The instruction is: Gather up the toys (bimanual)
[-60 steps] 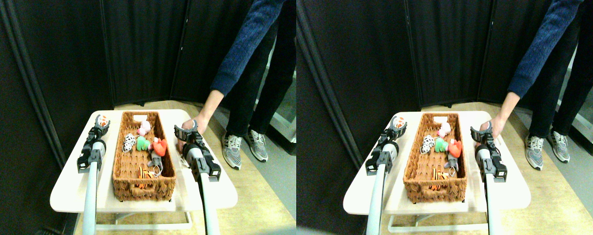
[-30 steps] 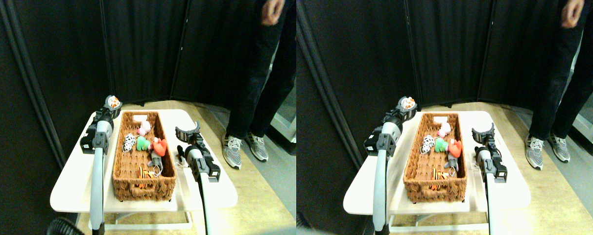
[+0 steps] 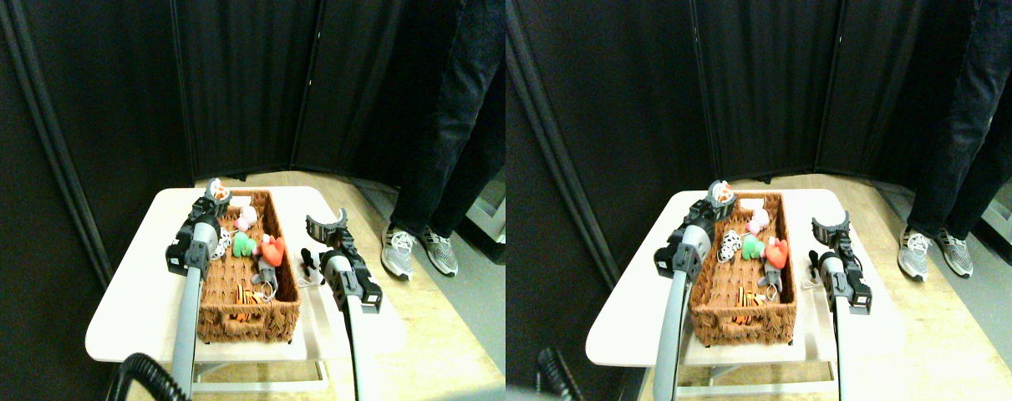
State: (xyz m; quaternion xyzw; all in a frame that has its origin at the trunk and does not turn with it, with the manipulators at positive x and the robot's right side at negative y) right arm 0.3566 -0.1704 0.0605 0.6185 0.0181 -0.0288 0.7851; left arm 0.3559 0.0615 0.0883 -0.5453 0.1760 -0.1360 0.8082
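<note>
A: How many toys?
B: Six in the basket [image 3: 246, 322]: pink toy [image 3: 246, 219], green toy [image 3: 243, 245], red heart [image 3: 272, 250], spotted toy [image 3: 221, 242], grey toy [image 3: 265, 272], striped toy [image 3: 246, 294]. A seventh, the orange-and-white toy [image 3: 219, 191], sits clamped in the left gripper [image 3: 216, 194] over the basket's far-left rim.
A: Right gripper [image 3: 326, 225]?
B: Spread wide over the white table [image 3: 125, 309], beside a small dark toy [image 3: 307, 264]. Dark curtains [image 3: 238, 83] behind; a person's legs [image 3: 447, 125] right.

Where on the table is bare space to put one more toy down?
The white table is bare left of the woven basket. The strip right of the basket is mostly bare too, but a small dark toy lies there beside the right end effector.
</note>
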